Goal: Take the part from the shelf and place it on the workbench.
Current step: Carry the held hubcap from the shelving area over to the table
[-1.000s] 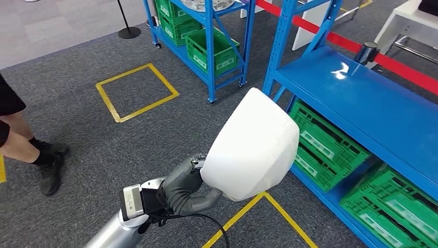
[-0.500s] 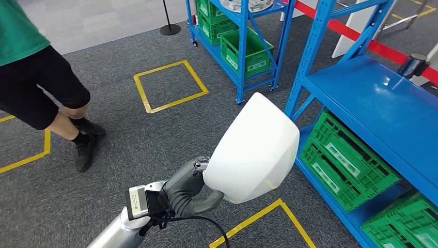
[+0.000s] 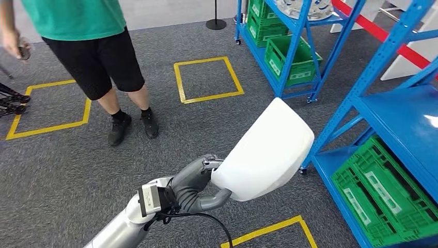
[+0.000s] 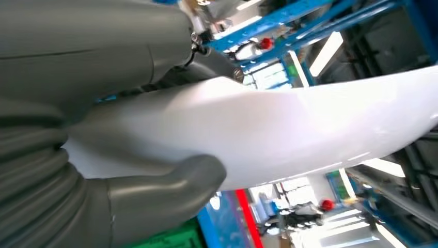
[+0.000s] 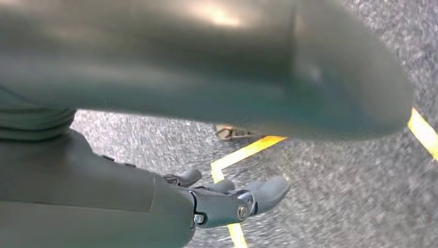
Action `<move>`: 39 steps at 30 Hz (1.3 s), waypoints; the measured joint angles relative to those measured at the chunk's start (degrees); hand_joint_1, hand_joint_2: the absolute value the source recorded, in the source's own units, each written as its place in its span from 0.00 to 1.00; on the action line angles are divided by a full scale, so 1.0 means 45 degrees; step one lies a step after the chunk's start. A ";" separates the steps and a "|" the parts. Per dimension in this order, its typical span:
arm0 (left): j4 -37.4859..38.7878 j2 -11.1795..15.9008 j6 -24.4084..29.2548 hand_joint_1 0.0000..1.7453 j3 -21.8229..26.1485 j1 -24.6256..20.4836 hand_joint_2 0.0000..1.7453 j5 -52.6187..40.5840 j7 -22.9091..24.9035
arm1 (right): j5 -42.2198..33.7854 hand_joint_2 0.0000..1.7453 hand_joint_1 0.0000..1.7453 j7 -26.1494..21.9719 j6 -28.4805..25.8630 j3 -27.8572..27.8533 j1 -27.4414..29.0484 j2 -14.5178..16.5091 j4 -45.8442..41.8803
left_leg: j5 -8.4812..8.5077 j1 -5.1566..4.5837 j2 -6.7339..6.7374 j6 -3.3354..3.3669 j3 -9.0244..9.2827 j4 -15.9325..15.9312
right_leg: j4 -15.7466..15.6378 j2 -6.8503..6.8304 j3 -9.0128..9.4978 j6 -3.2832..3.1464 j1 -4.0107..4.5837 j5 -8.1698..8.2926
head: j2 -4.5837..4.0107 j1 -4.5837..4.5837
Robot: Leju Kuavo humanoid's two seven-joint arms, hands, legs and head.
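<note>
Your white part [image 3: 266, 152] sits just right of centre in the head view, a smooth rounded shell held up in the air over the grey carpet, its broad end tilted toward 1 o'clock. At its 8 o'clock edge the left hand [image 3: 199, 183] grips it: you can see the grey fingers curled over the rim from above and the thumb hooked under the lower edge. The left wrist view confirms this for you, with the thumb [image 4: 170, 194] pressed against the shell's white surface [image 4: 289, 129] and the palm wrapped around the near end. The silver forearm runs down to 7 o'clock from the hand.

Your right hand [image 5: 222, 199] appears in the right wrist view above the carpet, fingers apart and lightly bent, holding nothing and touching nothing.

Out at 3 o'clock from the part stands a blue shelf [image 3: 408, 119], its lower level holding a green crate [image 3: 379, 194]. A second blue rack [image 3: 289, 46] with more green crates stands at 12 o'clock. Yellow tape squares mark the floor, one [image 3: 206, 77] at 11 o'clock. A person [image 3: 98, 57] in a green shirt and black shorts stands at 10 o'clock, well apart from the part
</note>
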 joint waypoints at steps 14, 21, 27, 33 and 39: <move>0.0448 -0.0249 -0.0317 1.00 -0.0370 -0.0418 1.00 0.0017 0.0130 | -0.0585 0.00 0.00 0.0261 -0.0021 -0.0126 0.0038 -0.0043 0.0000 | -0.1363 0.0052 0.0020 -0.0757 -0.1437 0.2644 | -0.3211 -0.0028 0.1026 -0.0594 -0.0032 0.1951 | 0.0000 -0.0124; 0.0484 -0.0232 -0.0299 1.00 -0.0436 -0.0262 1.00 -0.0033 0.0142 | -0.0583 0.00 0.00 0.0266 -0.0019 -0.0171 0.0086 -0.0057 0.0000 | -0.0394 -0.0020 0.1215 -0.0576 -0.0223 0.0748 | -0.3175 -0.1272 0.1150 -0.0472 0.0093 0.1807 | 0.0000 -0.0132; 0.0487 -0.0254 -0.0223 1.00 -0.0444 -0.0274 1.00 -0.0142 0.0108 | -0.0427 0.00 0.00 0.0434 -0.0015 -0.0194 -0.0002 -0.0057 0.0000 | -0.0125 -0.0038 0.0670 -0.0100 0.0007 0.0082 | -0.2708 -0.1042 0.1172 -0.0006 -0.0003 0.1325 | 0.0000 -0.0080; 0.0768 -0.0330 -0.0196 1.00 -0.0450 -0.0247 1.00 -0.0170 0.0000 | -0.0370 0.00 0.00 0.0781 0.0259 -0.0204 0.0161 -0.0157 0.0000 | -0.0054 0.0011 -0.0501 -0.0010 -0.0025 0.0130 | -0.0154 0.0081 -0.0275 0.0114 -0.0044 0.0651 | 0.0000 0.0034; 0.0840 -0.0379 -0.0166 1.00 -0.0458 -0.0185 1.00 -0.0250 0.0026 | -0.0321 0.00 0.00 0.0959 0.0258 -0.0204 0.0125 -0.0289 -0.0004 | -0.0051 0.0063 -0.1443 -0.0438 -0.0223 0.0264 | -0.3158 0.0820 0.0992 -0.0075 -0.0061 0.1926 | 0.0000 0.0058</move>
